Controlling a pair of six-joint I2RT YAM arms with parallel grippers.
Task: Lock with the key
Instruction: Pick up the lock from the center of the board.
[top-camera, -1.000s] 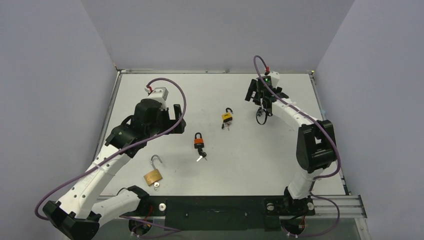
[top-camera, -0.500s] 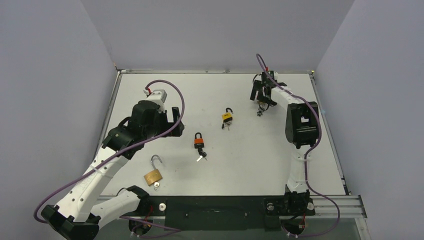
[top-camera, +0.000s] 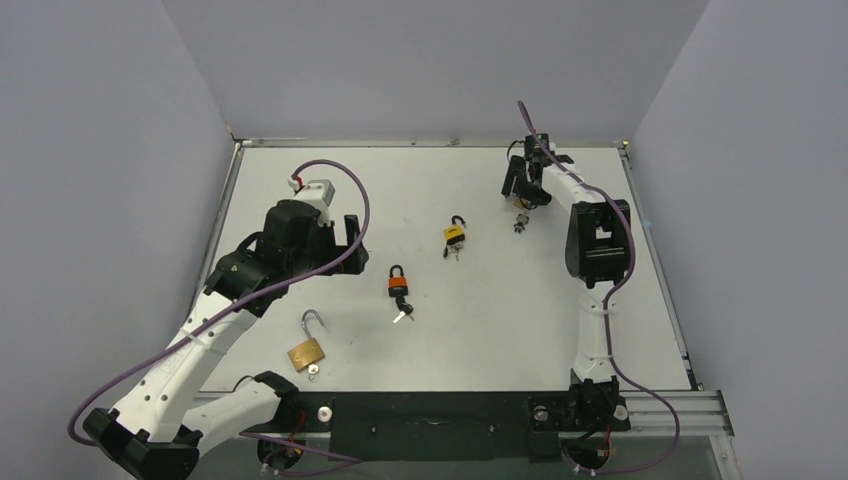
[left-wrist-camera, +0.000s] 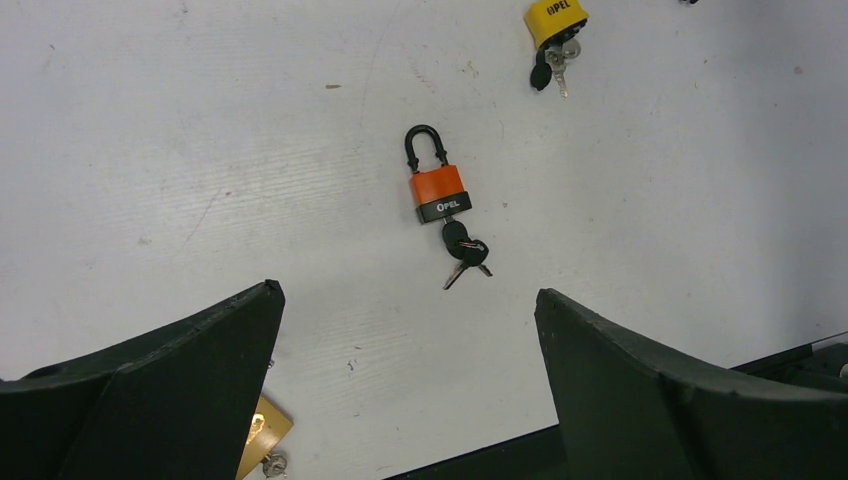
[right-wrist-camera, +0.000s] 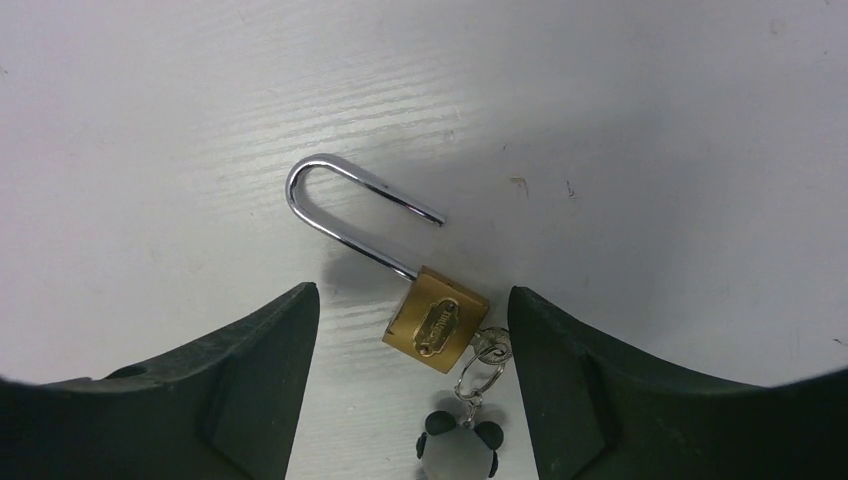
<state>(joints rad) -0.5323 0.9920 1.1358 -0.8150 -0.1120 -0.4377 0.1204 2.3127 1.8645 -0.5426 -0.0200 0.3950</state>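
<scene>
A small brass padlock (right-wrist-camera: 437, 318) lies on the table with its steel shackle (right-wrist-camera: 345, 195) swung open. A key (right-wrist-camera: 489, 348) sits in its bottom, with a panda charm (right-wrist-camera: 458, 455) on the ring. My right gripper (right-wrist-camera: 410, 292) is open just above it, one finger on each side, touching nothing. In the top view this padlock (top-camera: 520, 222) lies at the far right under my right gripper (top-camera: 522, 190). My left gripper (left-wrist-camera: 407, 290) is open and empty, hovering left of centre (top-camera: 355, 238). An orange padlock (left-wrist-camera: 439, 190) with keys (left-wrist-camera: 465, 250) lies ahead of it.
A yellow padlock (top-camera: 454, 234) with keys lies mid-table, also in the left wrist view (left-wrist-camera: 555, 15). A larger brass padlock (top-camera: 307, 350) with an open shackle lies near the front left; its corner shows by my left finger (left-wrist-camera: 262, 435). Grey walls enclose the table (top-camera: 600, 330).
My right arm has folded, its elbow swinging toward the back, while its gripper has stayed over the small brass padlock. My left arm has barely shifted.
</scene>
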